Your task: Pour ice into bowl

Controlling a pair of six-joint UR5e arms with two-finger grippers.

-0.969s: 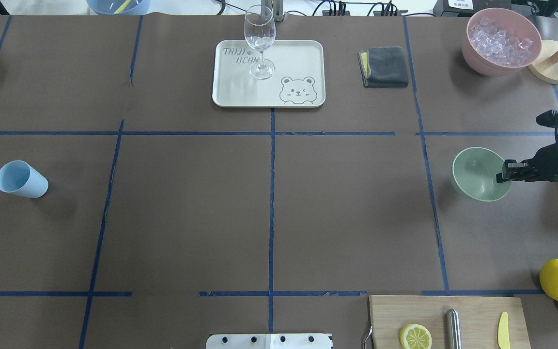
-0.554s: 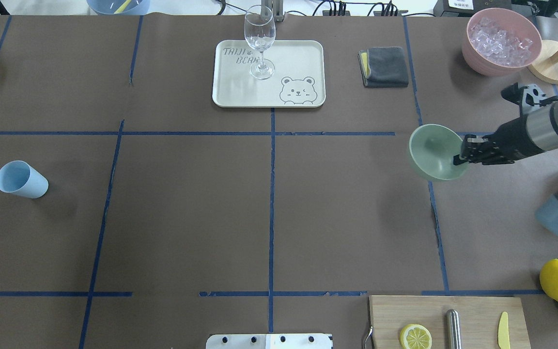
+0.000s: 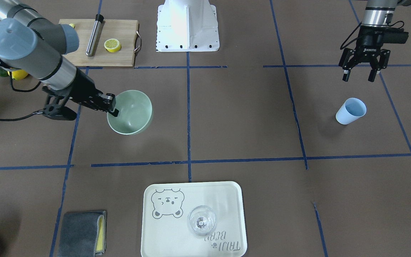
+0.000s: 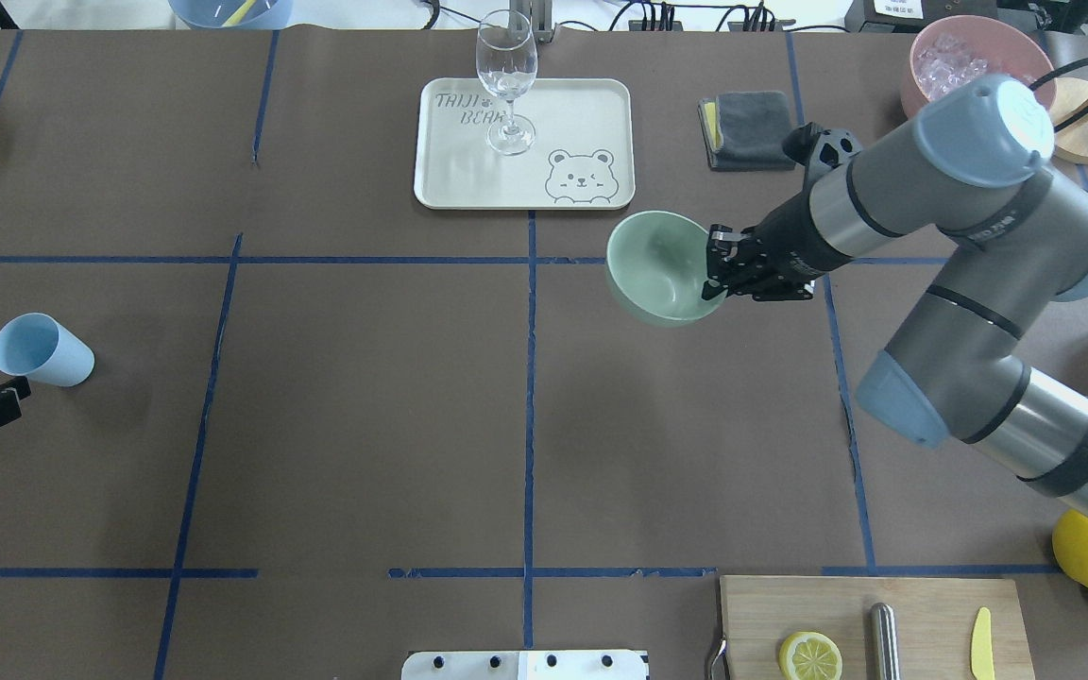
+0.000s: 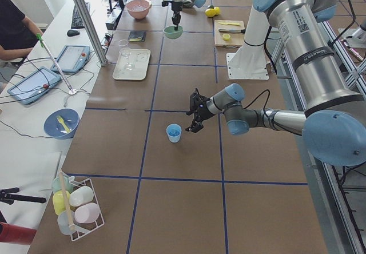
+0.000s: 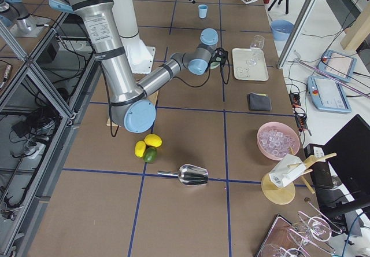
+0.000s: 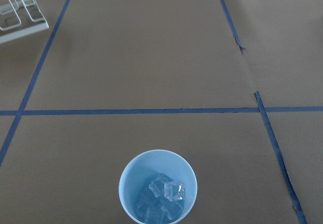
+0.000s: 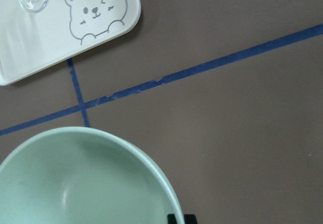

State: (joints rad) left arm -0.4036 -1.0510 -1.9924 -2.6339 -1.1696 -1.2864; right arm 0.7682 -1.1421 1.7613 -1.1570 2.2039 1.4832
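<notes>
Your right gripper (image 4: 714, 276) is clamped on the rim of the pale green bowl (image 4: 654, 269), pinching the side nearest its arm. The bowl is near the middle of the bench (image 4: 365, 425), a little toward the far edge and the robot's right, just beside the near right corner of the cream bear tray (image 4: 468, 179). The bowl hangs above the bench, clear of it. The ice (image 7: 164, 196) is a few clear cubes in the bottom of the light blue cup (image 3: 350, 111), which stands upright near the bench's left edge, well apart from the bowl. Your left gripper (image 3: 359, 76) hovers near that cup on the robot's side of it, with its fingers spread wide and nothing between them. A wine glass (image 4: 506, 80) stands on the tray. A pink bowl of whitish ice (image 6: 278, 141) sits by the far right corner of the bench.
</notes>
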